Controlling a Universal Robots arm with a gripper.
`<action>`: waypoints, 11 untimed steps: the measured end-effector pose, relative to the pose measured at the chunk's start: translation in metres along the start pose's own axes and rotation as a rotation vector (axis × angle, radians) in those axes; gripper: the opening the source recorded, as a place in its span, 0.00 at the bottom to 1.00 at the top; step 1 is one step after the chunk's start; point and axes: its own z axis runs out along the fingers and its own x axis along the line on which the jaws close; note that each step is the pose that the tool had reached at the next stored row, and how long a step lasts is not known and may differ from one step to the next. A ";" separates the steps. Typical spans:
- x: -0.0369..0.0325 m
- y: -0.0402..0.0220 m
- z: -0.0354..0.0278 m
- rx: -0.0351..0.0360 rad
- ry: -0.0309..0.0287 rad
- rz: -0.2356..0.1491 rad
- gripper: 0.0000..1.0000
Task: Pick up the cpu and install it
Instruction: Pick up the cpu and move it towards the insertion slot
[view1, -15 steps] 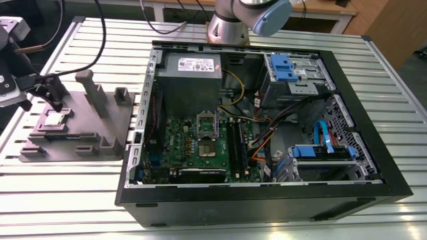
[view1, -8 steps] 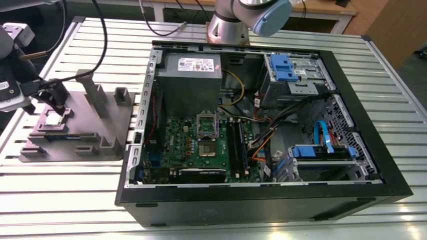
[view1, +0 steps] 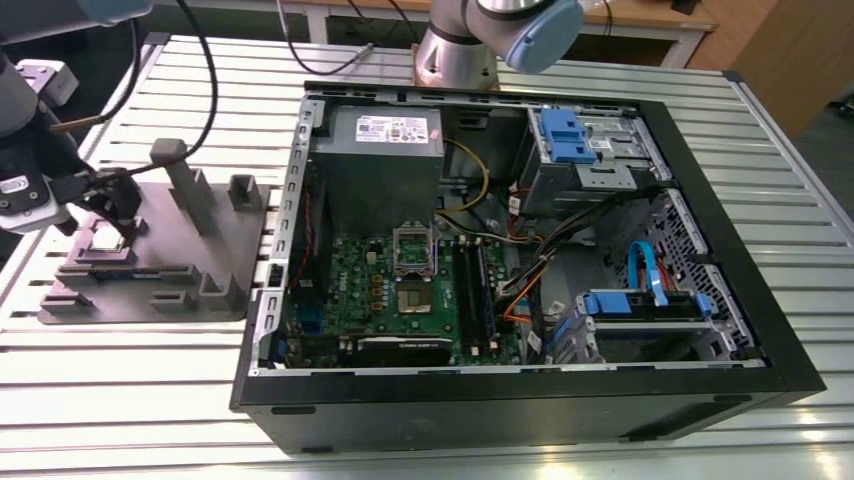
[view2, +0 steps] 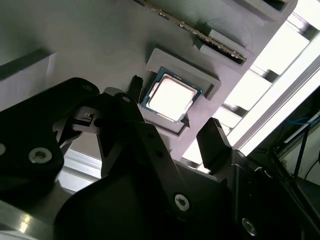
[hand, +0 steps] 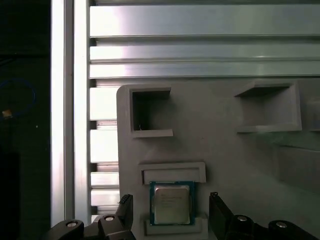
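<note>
cpu (hand: 172, 203), print illegible, in grey fixture (hand: 225, 150) below parted gripper (hand: 170, 199)

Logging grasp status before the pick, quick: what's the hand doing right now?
The hand is open, straddling the chip, which lies ungripped in its grey holder.

The arm (view1: 24, 120) reaches down low, its jaws spread apart.
</note>
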 end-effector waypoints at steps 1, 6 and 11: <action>0.0000 -0.0001 0.0018 -0.0001 0.0000 0.000 0.71; 0.0001 -0.0005 0.0100 -0.0001 -0.0001 0.003 0.71; 0.0001 -0.0005 0.0102 0.0022 -0.0001 0.003 0.71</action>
